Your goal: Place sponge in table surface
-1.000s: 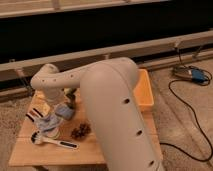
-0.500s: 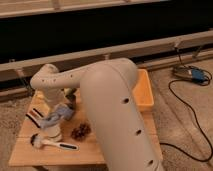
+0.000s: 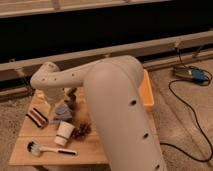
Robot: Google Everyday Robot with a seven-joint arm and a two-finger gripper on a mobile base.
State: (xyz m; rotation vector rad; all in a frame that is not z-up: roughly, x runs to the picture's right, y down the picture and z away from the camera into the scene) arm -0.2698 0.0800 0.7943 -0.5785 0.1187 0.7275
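A blue-grey soft pad, which I take to be the sponge (image 3: 62,113), is at the middle of the small wooden table (image 3: 95,150), low over or on its top; I cannot tell which. My gripper (image 3: 69,100) is right above it, at the end of the white arm (image 3: 115,105) that reaches in from the right and fills the foreground. The arm's wrist hides most of the gripper.
A dark striped object (image 3: 37,118) lies left of the sponge. A white cup (image 3: 64,133) and a brown cone-like object (image 3: 81,131) stand in front of it. A dish brush (image 3: 46,148) lies near the front edge. An orange tray (image 3: 148,90) is at the right. Cables (image 3: 190,100) run across the floor.
The gripper has come up slightly. The white cup and the dish brush have shifted.
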